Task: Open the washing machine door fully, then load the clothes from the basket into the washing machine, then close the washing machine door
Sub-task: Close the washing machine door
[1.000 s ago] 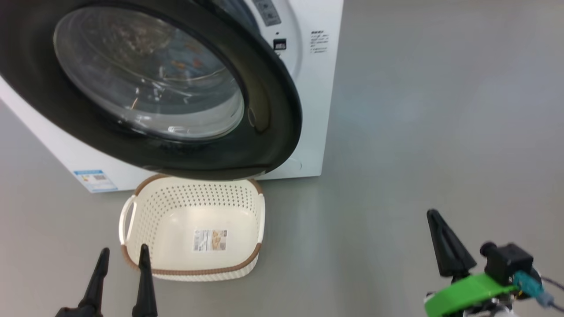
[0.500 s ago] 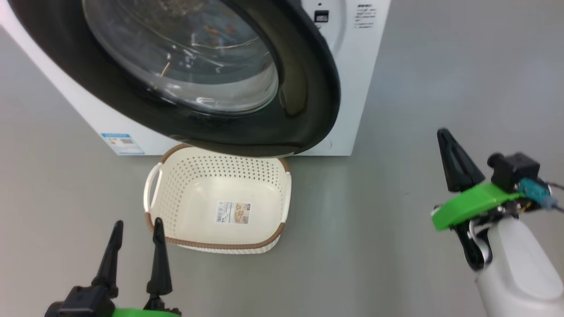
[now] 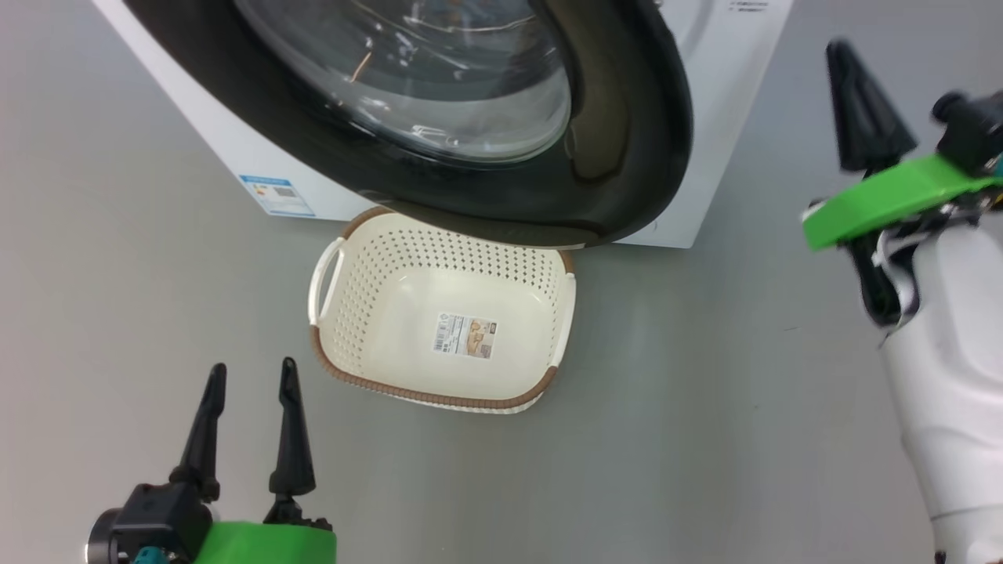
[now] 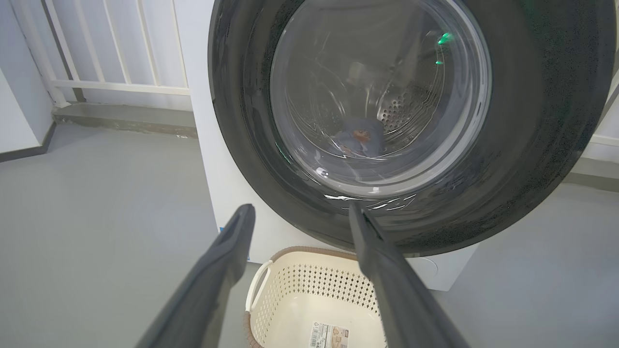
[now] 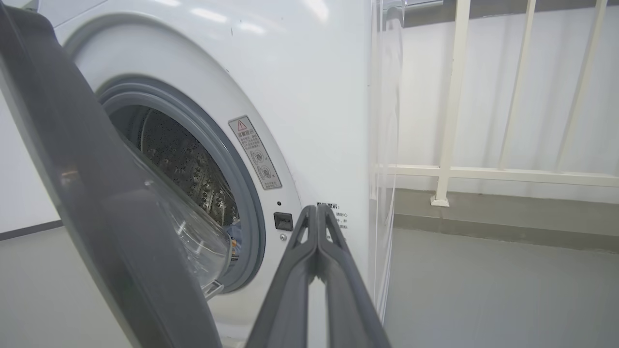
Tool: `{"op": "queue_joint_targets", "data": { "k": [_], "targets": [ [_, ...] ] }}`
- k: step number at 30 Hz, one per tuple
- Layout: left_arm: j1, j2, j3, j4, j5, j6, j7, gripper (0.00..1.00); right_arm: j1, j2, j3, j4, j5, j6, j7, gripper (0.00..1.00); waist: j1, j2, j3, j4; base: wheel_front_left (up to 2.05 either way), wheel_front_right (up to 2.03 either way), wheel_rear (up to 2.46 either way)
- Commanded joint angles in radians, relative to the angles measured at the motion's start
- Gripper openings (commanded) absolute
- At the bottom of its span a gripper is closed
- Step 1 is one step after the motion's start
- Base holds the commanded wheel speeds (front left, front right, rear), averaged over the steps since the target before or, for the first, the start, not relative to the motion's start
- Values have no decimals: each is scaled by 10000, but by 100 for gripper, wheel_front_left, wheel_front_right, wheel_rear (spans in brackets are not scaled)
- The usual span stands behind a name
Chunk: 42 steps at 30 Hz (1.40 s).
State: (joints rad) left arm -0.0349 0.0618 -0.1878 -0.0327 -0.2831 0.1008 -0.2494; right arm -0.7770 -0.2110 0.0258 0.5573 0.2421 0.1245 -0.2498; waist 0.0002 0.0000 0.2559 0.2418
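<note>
Standing ajar, the washing machine door is seen swung out from the washing machine, with a gap left between its black rim and the grey-blue seal. The clothes are glimpsed through the glass, lying low inside the drum. The basket is set on the grey floor just before the machine's front, its far rim tucked beneath the door's lower edge; a paper label is stuck to its bottom. The left gripper is held released, fingers spread, near the basket's near-left corner, touching nothing. The right gripper is clenched on nothing, raised to the right of the door, apart from it.
</note>
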Motion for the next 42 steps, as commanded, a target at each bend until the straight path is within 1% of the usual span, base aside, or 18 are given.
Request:
{"op": "queue_joint_targets", "data": {
  "k": [1, 4, 5, 11, 14, 16, 20, 25, 31, 36, 42],
  "targets": [
    [-330, 76, 458, -261, 109, 11, -119, 100, -543, -15, 240, -787, 40, 62, -118, 0, -2, 0, 178, 240, 0, 0, 0],
    [-272, 49, 561, -372, 190, -11, -121, 100, -898, -26, 430, -1762, 76, 62, -118, 0, -2, 0, 162, 263, 0, 0, 0],
    [-272, 49, 561, -372, 190, -11, -121, 100, -898, -26, 430, -1762, 76, 62, -118, 0, -2, 0, 162, 263, 0, 0, 0],
    [-94, 9, 717, -490, 335, -47, -122, 100, -932, 65, 1280, -4392, 128, 62, -119, 0, -2, 0, 27, 221, 0, 0, 0],
    [-44, -6, 773, -523, 382, -75, -123, 100, -548, 81, 1832, -5595, 170, 62, -68, 0, -2, 0, -26, 180, 0, 0, 0],
    [-28, -15, 809, -547, 412, -94, -123, 100, -214, 49, 2220, -6229, 191, 62, 155, 0, -2, 0, -41, 153, 0, 0, 0],
    [-12, -32, 858, -605, 465, -128, -123, 100, 581, -55, 2913, -6944, 274, 62, 836, 0, -2, 0, -20, 101, 0, 0, 0],
    [-40, -52, 884, -654, 529, -158, -123, 100, 1348, -209, 3663, -6973, 454, 62, 1334, 0, -2, 0, 72, 44, 0, 0, 0],
    [-128, -72, 873, -677, 582, -203, -123, 100, 1731, -313, 4412, -6325, 686, 62, 1480, 0, -2, 0, 218, 30, 0, 0, 0],
    [-237, -86, 828, -698, 616, -227, -123, 100, 1590, -331, 4637, -5602, 869, 62, 1405, 0, -2, 0, 394, 86, 0, 0, 0],
    [-374, -101, 766, -729, 573, -210, -124, 100, 1197, -399, 4563, -4637, 1009, 62, 1251, 0, -2, 0, 589, 210, 0, 0, 0]
  ]
}}
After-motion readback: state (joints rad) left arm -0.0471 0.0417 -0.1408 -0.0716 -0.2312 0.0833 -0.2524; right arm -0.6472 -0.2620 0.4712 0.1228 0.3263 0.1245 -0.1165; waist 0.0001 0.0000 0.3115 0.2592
